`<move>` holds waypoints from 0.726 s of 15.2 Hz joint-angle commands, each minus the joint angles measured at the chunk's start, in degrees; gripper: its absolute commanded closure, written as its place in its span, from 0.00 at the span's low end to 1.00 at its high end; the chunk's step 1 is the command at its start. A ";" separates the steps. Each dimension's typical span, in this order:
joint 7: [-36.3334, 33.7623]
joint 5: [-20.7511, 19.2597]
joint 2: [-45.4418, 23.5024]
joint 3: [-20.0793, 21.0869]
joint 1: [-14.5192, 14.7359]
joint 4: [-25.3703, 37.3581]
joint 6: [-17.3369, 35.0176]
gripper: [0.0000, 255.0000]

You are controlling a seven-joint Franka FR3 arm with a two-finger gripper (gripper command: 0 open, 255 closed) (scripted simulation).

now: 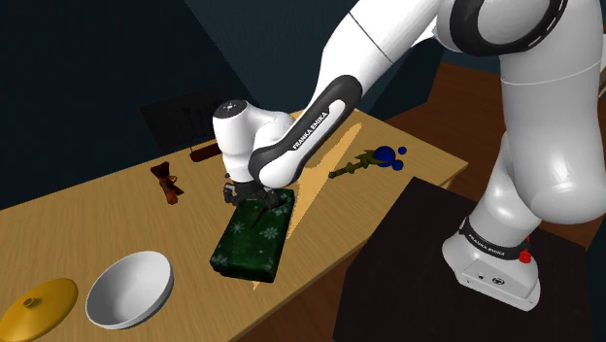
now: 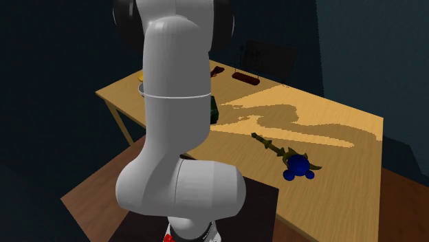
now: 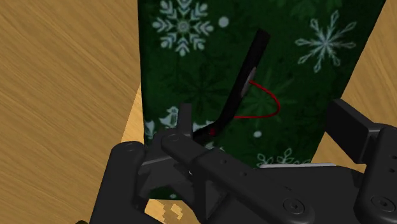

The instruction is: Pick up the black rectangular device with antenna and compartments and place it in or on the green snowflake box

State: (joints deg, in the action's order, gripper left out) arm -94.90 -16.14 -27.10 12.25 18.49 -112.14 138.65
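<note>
- Wrist view: the end effector [image 3: 235, 140] looks closed on the black device [image 3: 210, 175], whose dark body lies across it (black on black, so the exact contact line is hard to trace).
- From that body a thin antenna [image 3: 252, 60] sticks out over the green snowflake box [image 3: 191, 63], with a loop of red wire [image 3: 264, 105] beside it.
- Handling, as I judge it: a light, rigid casing, probably smooth and a little slippery. The antenna and wire are the fragile parts and could bend or snag. The hold belongs on the flat sides of the body, well clear of the antenna. The set-down should be gentle and level so the device does not slide off the box top.
- Shoulder view: the end effector [image 1: 243, 194] is left of the frame's centre, right over the far end of the green snowflake box [image 1: 254, 241], which lies flat on the desk [image 1: 87, 223]. The device is a dark shape beneath it, at or just above the box top, and I cannot tell whether they touch.
- Farther from the end effector on the desk, a white bowl [image 1: 129, 289] and a yellow lid [image 1: 37, 306] sit in the lower left. A blue-headed object [image 1: 387, 155] lies right of centre, well apart from the box.
</note>
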 commanded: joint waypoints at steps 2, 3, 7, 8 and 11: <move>1.02 1.48 3.49 0.95 -0.45 0.21 -3.60 0.00; 1.31 1.93 4.51 1.21 -0.54 0.37 -4.75 0.00; 1.31 1.94 4.51 1.20 -0.53 0.37 -4.74 0.00; 1.31 1.94 4.51 1.20 -0.53 0.37 -4.74 0.00; 1.31 1.94 4.51 1.20 -0.53 0.37 -4.74 0.00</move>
